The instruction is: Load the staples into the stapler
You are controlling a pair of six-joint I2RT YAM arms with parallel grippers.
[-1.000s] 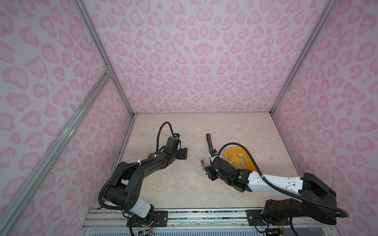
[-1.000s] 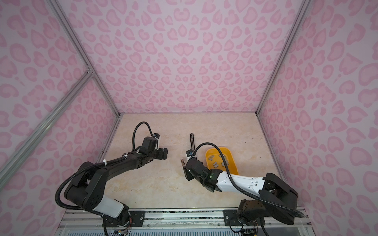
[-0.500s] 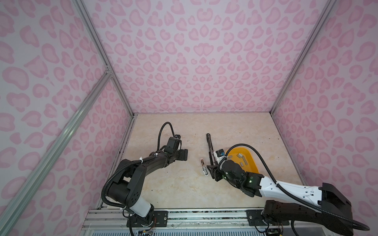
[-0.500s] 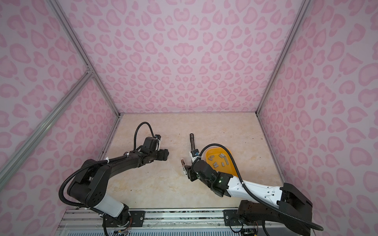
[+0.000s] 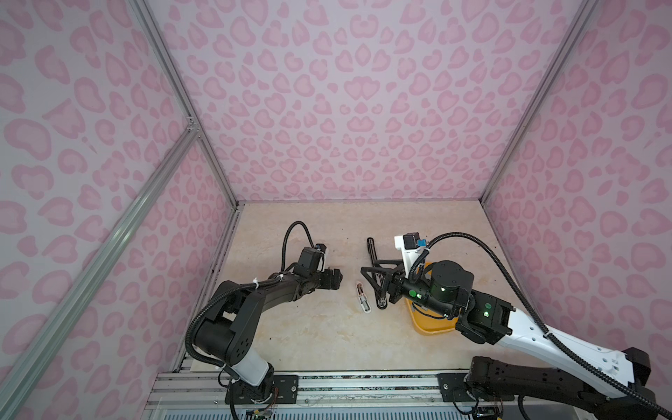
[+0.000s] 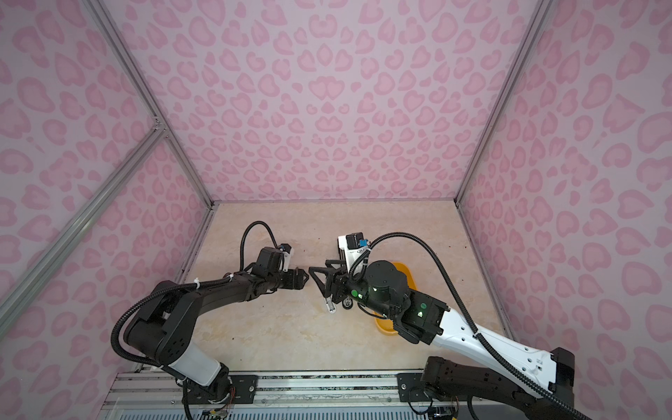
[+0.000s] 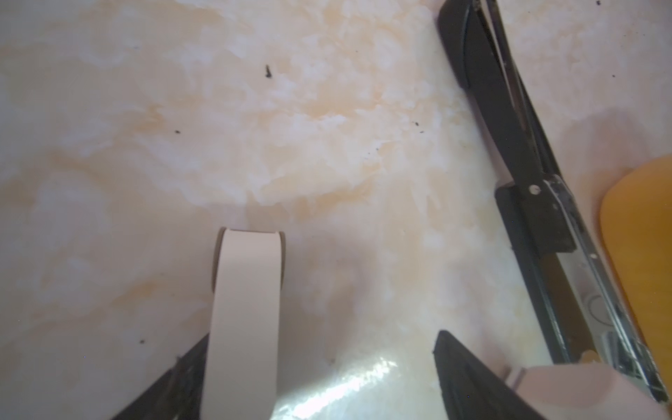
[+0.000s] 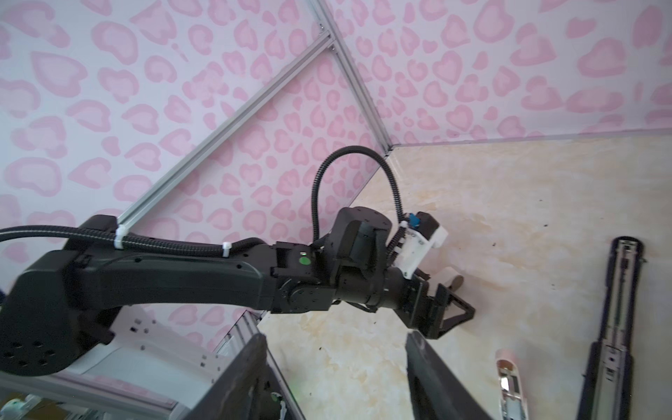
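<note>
A long black stapler [image 5: 371, 249] lies opened flat on the table, its metal channel [image 7: 596, 302] facing up. A small pale stapler [image 5: 362, 297] lies just left of it, also opened. My right gripper [image 5: 368, 266] hovers over the black stapler, pointing left, open and empty [image 8: 336, 342]. My left gripper [image 5: 339, 280] sits low over the table left of both staplers, facing the right one. It is open [image 7: 345, 283] with a pale, narrow object between its fingers. The staples are hidden under my right arm.
An orange tray [image 5: 432, 327] lies right of the black stapler, mostly covered by my right wrist; its edge [image 7: 640, 236] shows in the left wrist view. Pink patterned walls close in the table on three sides. Bare table lies in front of the staplers.
My right arm has risen and swung over the tray, hiding the staples that showed before; its gripper now points left above the black stapler. My left gripper has barely shifted.
</note>
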